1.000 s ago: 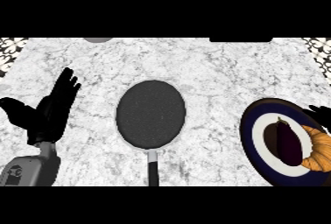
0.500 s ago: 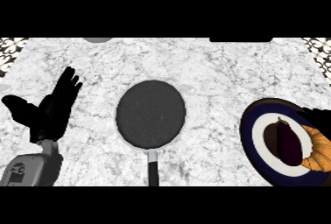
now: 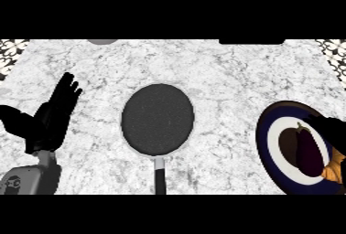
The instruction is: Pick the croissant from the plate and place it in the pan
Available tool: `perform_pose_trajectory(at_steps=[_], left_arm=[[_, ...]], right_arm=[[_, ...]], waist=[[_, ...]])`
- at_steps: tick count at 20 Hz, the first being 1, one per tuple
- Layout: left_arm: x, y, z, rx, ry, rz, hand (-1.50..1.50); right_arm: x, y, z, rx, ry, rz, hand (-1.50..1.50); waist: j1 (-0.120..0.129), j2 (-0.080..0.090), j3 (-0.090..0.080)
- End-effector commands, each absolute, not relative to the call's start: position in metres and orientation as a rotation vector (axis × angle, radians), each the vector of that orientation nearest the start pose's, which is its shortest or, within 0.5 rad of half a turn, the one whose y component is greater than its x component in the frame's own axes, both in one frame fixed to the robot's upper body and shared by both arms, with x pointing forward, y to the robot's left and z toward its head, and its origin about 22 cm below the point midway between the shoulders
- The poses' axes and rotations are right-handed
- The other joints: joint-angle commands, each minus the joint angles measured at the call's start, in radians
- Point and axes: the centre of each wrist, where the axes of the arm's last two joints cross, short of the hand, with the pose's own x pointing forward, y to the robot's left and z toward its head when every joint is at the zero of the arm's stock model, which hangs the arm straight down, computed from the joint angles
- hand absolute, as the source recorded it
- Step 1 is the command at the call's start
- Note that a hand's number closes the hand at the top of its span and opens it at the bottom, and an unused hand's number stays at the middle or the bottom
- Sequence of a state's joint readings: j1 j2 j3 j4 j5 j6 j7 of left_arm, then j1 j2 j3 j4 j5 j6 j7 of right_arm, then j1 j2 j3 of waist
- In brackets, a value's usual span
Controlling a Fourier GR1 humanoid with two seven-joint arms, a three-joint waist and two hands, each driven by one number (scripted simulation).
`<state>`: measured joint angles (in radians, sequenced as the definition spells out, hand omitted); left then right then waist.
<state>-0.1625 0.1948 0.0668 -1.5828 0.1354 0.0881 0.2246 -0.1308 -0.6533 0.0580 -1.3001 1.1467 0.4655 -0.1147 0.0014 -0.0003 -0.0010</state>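
Since the earlier frames, the right hand (image 3: 331, 131) is reaching farther in over the right side of the plate (image 3: 265, 141) and is now covering the upper part of the croissant (image 3: 334, 168). Whether this hand is open or closed cannot be told. The croissant is lying on the plate at the view's right edge, just beside a dark eggplant (image 3: 307, 151) that is occupying the plate's white centre. The pan (image 3: 157, 119) is sitting mid-counter, well apart from the plate, with its handle (image 3: 159, 176) pointing toward the robot. The left hand (image 3: 47, 123) is resting at the left edge, wide open, fingers up, holding nothing. The counter (image 3: 202, 64) is showing a white marble top with grey veining. Patterned strips (image 3: 13, 45) are showing at its far corners, and a grey rounded shape (image 3: 101, 41) is being cut by the far edge.
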Motion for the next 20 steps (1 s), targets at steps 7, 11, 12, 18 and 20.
perform_pose_trajectory(at_steps=[7, 11, 12, 18, 20], left_arm=[[0.268, 0.266, 0.066, 0.108, -1.532, 0.052, 0.00], [0.290, 0.257, 0.061, 0.118, -1.527, 0.048, 0.00], [0.283, 0.270, 0.055, 0.110, -1.527, 0.048, 0.00], [0.277, 0.279, 0.063, 0.113, -1.516, 0.045, 0.00], [0.280, 0.265, 0.059, 0.101, -1.511, 0.039, 0.00]], right_arm=[[0.283, -0.383, 0.014, -0.819, -0.748, 1.647, 1.50], [0.283, -0.389, 0.008, -0.819, -0.816, 1.639, 1.50], [0.264, -0.395, 0.015, -0.788, -0.801, 1.631, 1.50], [0.267, -0.388, 0.036, -0.913, -0.958, 1.554, 1.50], [0.281, -0.262, 0.026, -0.818, -1.110, 1.513, 1.50]], waist=[[0.005, 0.000, 0.001], [0.000, 0.002, 0.001], [-0.006, -0.001, 0.001], [-0.008, -0.003, 0.001], [-0.017, -0.018, -0.003]])
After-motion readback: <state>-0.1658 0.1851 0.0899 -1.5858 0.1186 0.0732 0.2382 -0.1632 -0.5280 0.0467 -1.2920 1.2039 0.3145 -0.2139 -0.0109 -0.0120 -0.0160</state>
